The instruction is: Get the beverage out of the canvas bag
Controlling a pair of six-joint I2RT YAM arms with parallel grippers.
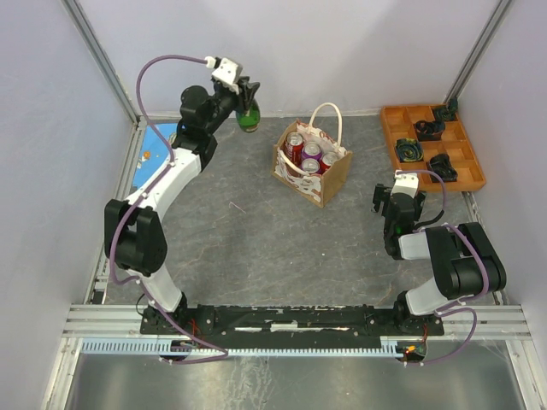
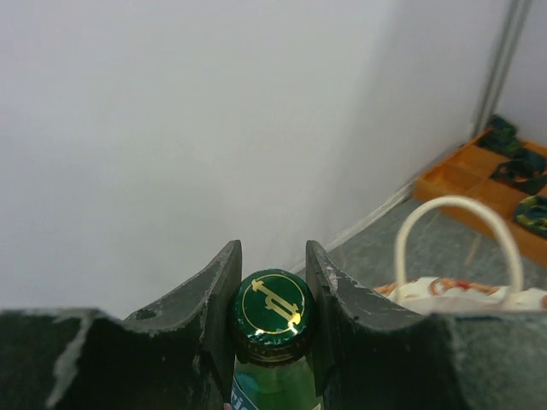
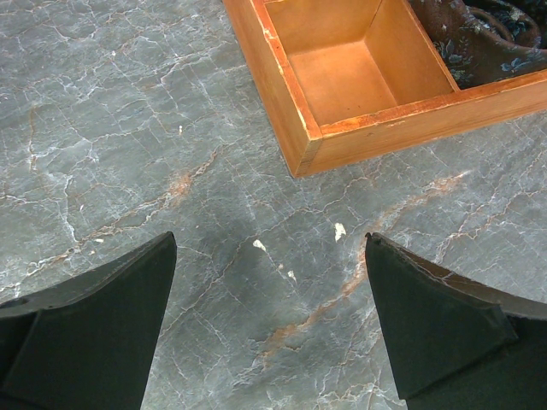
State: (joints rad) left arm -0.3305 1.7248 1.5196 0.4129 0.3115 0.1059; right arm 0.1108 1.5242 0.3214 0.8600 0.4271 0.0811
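A green glass bottle (image 1: 249, 120) with a green and gold cap (image 2: 272, 306) hangs in the air at the back left, well clear of the canvas bag. My left gripper (image 1: 246, 101) is shut on the bottle's neck, its two fingers (image 2: 220, 295) pressed against either side of the cap. The canvas bag (image 1: 313, 167) stands upright mid-table with its white handle (image 2: 457, 226) raised and four cans (image 1: 311, 154) inside. Over bare table at the right, my right gripper (image 3: 269, 256) is open, with nothing between its fingers.
An orange compartment tray (image 1: 432, 145) holding several dark items sits at the back right; its corner (image 3: 303, 154) lies just ahead of the right gripper. A blue sheet (image 1: 158, 141) lies at the back left. White walls close in the back and sides.
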